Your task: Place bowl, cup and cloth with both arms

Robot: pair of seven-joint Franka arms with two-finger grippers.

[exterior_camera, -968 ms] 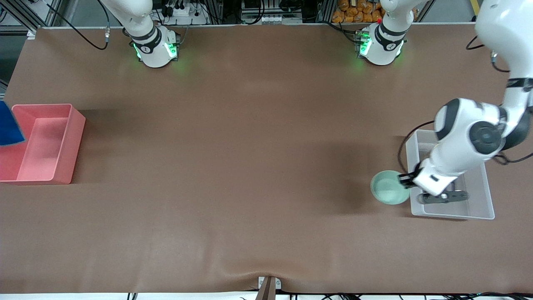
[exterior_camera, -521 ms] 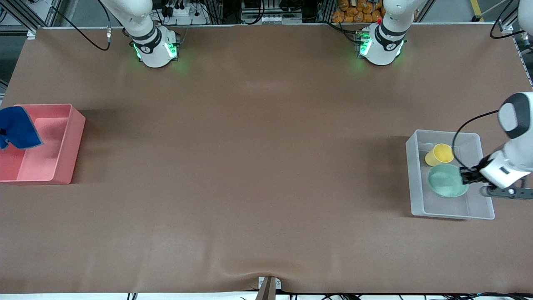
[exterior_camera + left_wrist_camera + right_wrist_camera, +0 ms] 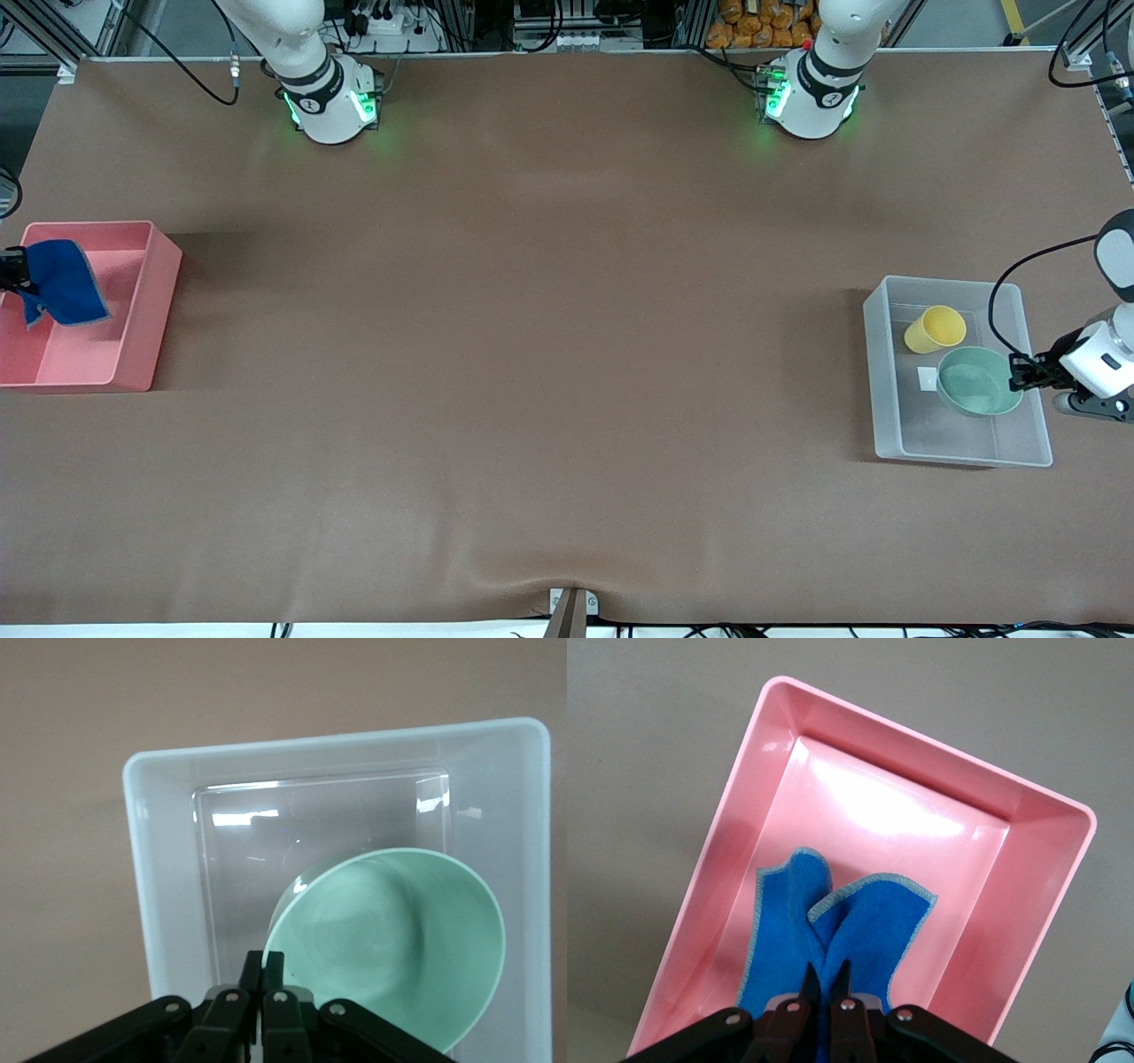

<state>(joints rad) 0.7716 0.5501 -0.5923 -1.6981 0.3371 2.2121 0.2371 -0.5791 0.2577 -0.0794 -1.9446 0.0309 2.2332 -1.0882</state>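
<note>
Toward the front camera's edge of the bench (image 3: pixel 549 425) the brown cover lies bare, one long open stretch running from end to end with only a soft wrinkle near the middle of that edge.

Farther up, at the left arm's end, a clear bin (image 3: pixel 886 390) sits close to the bench's end edge. The left tool (image 3: pixel 1019 372) hangs over the bin's outer wall, pinched narrow on the rim of the bowl (image 3: pixel 974 383), which is tilted inside the bin's outline, above its floor. In the left wrist view the fingers (image 3: pixel 263 970) meet on the bowl (image 3: pixel 390 939) rim, with bare bin (image 3: pixel 168 868) floor showing beside it. The cup (image 3: pixel 935 328) stands upright in the bin, just beside the bowl and farther from the front camera.

At the right arm's end, a pink bin (image 3: pixel 146 301) sits against the bench's end. The right tool (image 3: pixel 11 273) is over it, clamped on the cloth (image 3: pixel 60 283), which droops in two folds; in the right wrist view the cloth (image 3: pixel 833 939) hangs over the pink bin (image 3: pixel 1028 868), with the right tool (image 3: pixel 826 979) gripping its upper end.

Farthest back, the two arm bases stand along the top edge, well apart.
</note>
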